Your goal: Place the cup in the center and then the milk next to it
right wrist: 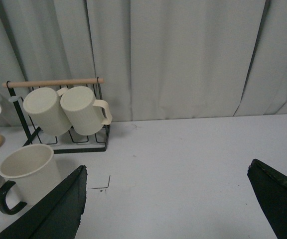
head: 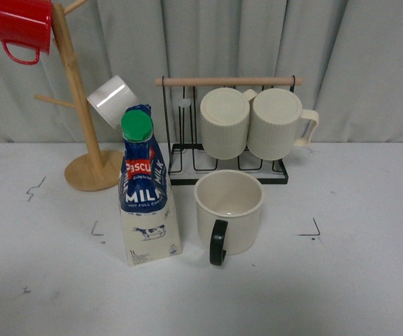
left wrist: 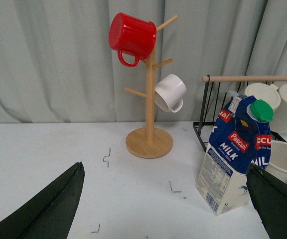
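Note:
The cup (head: pixel 229 212), a wide cream mug with a black C-shaped handle turned to the front, stands upright in the middle of the table. The milk (head: pixel 145 189), a tall carton with a dark blue top and green cap, stands upright just left of the cup, a small gap between them. Neither gripper shows in the front view. My left gripper (left wrist: pixel 168 206) is open and empty, with the milk (left wrist: pixel 235 157) near its one finger. My right gripper (right wrist: pixel 171 204) is open and empty over bare table, the cup (right wrist: pixel 29 172) beside one finger.
A wooden mug tree (head: pixel 82 105) at the back left holds a red mug (head: pixel 19 28) and a small white mug (head: pixel 112 100). A black wire rack (head: pixel 229 133) behind the cup holds two ribbed cream mugs (head: pixel 257 122). Grey curtains hang behind. Corner marks (head: pixel 312 229) are drawn on the table.

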Robot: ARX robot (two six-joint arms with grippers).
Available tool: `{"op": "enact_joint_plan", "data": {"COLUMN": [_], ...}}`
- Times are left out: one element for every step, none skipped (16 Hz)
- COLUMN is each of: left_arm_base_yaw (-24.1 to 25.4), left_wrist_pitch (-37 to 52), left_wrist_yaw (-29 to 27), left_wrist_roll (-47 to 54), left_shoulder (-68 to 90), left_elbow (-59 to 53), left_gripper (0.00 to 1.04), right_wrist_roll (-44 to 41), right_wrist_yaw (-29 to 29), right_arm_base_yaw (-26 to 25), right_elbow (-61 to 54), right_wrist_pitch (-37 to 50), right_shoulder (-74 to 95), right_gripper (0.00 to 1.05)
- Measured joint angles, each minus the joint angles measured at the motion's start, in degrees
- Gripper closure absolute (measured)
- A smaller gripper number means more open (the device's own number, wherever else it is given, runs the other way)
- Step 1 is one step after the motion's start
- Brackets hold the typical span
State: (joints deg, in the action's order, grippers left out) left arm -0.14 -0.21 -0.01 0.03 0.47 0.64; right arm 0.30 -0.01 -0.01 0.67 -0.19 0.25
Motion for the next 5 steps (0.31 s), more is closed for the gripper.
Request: {"op": "enact_joint_plan", "data": {"left_arm_base_yaw": [0.00, 0.00, -0.02, 0.00, 0.00], "left_wrist_pitch": [0.00, 0.00, 0.00, 0.00, 0.00], "left_wrist_yaw": [0.00, 0.00, 0.00, 0.00, 0.00], "left_wrist_roll": [0.00, 0.00, 0.00, 0.00, 0.00], "left_shoulder": [0.00, 0.00, 0.00, 0.00, 0.00], "left_elbow": [0.00, 0.00, 0.00, 0.00, 0.00], "left_gripper": [0.07, 0.07, 0.07, 0.07, 0.07], "right_wrist_roll": [0.00, 0.00, 0.00, 0.00, 0.00], "right_wrist_yaw": [0.00, 0.00, 0.00, 0.00, 0.00], "right_arm_base_yaw": [0.00, 0.00, 0.00, 0.00, 0.00], "right_elbow": [0.00, 0.00, 0.00, 0.00, 0.00], "right_wrist_pitch": [0.00, 0.00, 0.00, 0.00, 0.00], "right_shoulder": [0.00, 0.00, 0.00, 0.00, 0.00], "right_gripper": [0.06, 0.06, 0.06, 0.06, 0.06]}}
